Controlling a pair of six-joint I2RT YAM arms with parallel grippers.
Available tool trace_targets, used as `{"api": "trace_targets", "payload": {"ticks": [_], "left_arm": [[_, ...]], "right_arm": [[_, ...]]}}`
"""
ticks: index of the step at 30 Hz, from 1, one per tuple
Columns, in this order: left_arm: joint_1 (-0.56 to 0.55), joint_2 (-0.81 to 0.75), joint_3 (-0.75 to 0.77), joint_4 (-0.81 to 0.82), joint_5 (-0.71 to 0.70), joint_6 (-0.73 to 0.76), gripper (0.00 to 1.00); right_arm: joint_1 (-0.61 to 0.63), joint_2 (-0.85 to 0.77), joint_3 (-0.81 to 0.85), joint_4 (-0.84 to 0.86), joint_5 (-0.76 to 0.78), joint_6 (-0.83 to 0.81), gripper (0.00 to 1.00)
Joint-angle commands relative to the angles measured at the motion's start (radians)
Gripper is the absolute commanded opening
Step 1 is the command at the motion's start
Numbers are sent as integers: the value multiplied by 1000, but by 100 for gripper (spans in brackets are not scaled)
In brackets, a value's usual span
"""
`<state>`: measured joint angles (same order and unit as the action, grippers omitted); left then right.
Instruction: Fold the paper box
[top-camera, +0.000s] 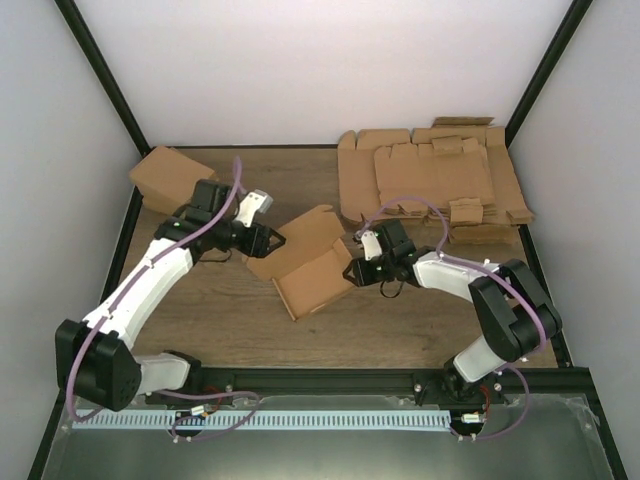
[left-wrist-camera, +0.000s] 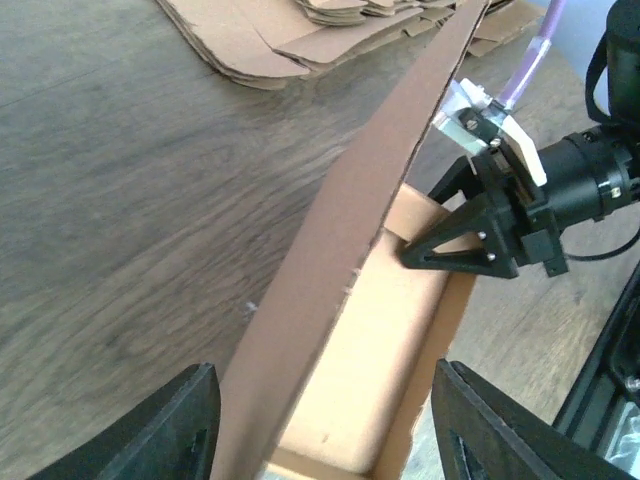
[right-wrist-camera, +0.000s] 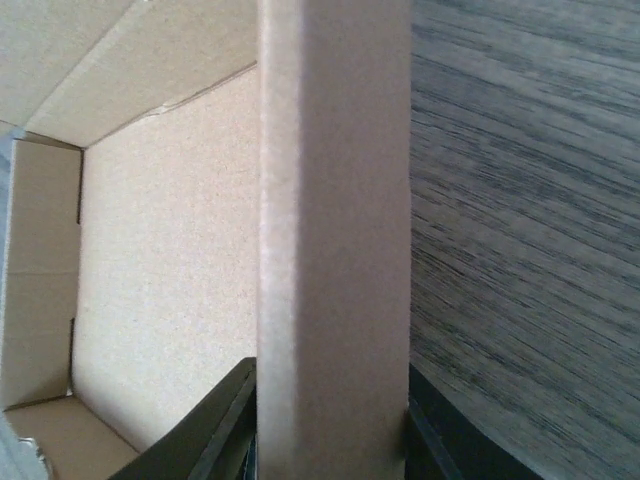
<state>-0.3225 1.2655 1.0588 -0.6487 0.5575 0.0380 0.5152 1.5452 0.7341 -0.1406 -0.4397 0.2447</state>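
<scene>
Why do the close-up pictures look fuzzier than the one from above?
Right wrist view: the paper box wall is too near the lens, so it looks soft. Left wrist view: slightly soft throughout. Top view: clearer, evenly lit, faint shadows.

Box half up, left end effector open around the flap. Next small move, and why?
Probably close the left end effector on the raised flap: it stands between the open fingers, ungripped, while the right end effector clamps a side wall of the paper box.
</scene>
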Motion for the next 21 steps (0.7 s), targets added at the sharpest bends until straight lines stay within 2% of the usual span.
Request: {"api": "trace_targets", "payload": {"ticks": [1,6,10,12,16,21], "left_arm": [[-57,67,12,24,-2,20,54],[-105,122,65,-15,-79,35,32],[-139,129,111,-38,-125,51,21],[-156,129,128,-54,-152,61,19],[-185,136,145,-84,-197,79,17],[-211,138,149,-95,-227,84,17]], "right_arm": [[24,7,-2,26,110,-39,34],[67,9,6,29,161,-48,38],[101,9,20,9,209,-55,50],[110,-2,19,14,204,-61,51],[115,-41,-4,46,129,-73,67],[115,-72,-2,33,74,-79,79]]}}
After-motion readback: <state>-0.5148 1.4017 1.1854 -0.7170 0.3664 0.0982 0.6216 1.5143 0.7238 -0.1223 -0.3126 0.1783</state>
